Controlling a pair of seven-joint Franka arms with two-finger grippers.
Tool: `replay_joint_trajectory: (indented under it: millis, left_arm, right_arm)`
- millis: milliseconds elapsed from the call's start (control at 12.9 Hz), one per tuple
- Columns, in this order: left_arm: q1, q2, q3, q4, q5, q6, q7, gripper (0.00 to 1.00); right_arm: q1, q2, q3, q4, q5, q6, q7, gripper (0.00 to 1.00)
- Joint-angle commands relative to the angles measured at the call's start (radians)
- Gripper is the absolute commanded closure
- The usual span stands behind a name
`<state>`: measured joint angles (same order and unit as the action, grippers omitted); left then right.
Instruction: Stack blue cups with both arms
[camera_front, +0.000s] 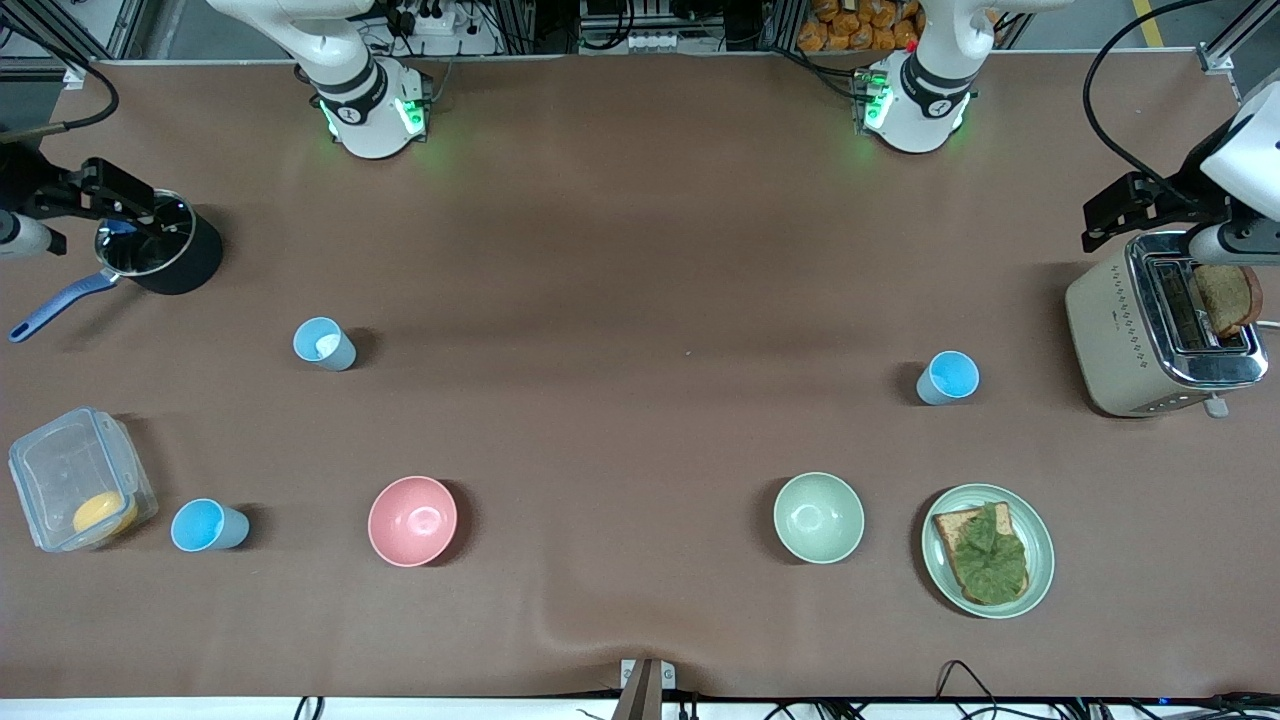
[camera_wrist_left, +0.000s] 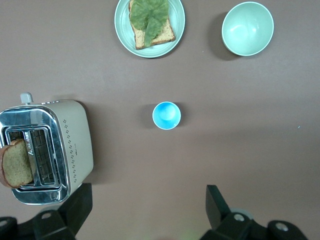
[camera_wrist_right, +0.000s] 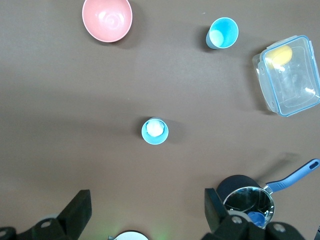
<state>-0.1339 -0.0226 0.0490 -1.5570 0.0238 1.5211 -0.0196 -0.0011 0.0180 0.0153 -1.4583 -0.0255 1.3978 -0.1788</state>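
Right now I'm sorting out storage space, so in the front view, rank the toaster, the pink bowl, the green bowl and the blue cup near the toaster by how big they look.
Largest to smallest:
1. toaster
2. pink bowl and green bowl, which look about alike, so I won't rank them
3. blue cup, clearly smallest

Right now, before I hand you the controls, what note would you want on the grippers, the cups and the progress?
Left gripper: open, empty, up by the toaster.
Right gripper: open, empty, over the black pot.
Three blue cups, all upright and apart:
- toaster-side cup, farther from the front camera than the green bowl
- pot-side cup, between the pot and the pink bowl
- box-side cup, beside the clear box

Done: nothing stacked.
Left: grasp the cups and stack all three.
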Motion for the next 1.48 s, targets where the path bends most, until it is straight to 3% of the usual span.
replay_joint_trajectory:
  millis: [0,621,1087,1398]
  left_arm:
    - [0.000,-0.005,0.003,0.009,-0.025,-0.010,0.015,0.00]
    - [0.002,0.098,0.005,-0.038,-0.025,0.043,0.000,0.00]
    - [0.008,0.101,0.006,-0.380,-0.013,0.440,-0.002,0.00]
    - [0.022,0.170,0.006,-0.523,-0.010,0.705,-0.002,0.00]
  right_arm:
    - [0.004,0.017,0.000,0.032,-0.007,-0.019,0.007,0.00]
    - [0.003,0.017,0.000,0.032,-0.005,-0.016,-0.002,0.00]
    - [0.004,0.019,0.002,0.032,-0.004,-0.011,-0.005,0.00]
    - [0.006,0.020,0.002,0.033,-0.007,-0.011,-0.005,0.00]
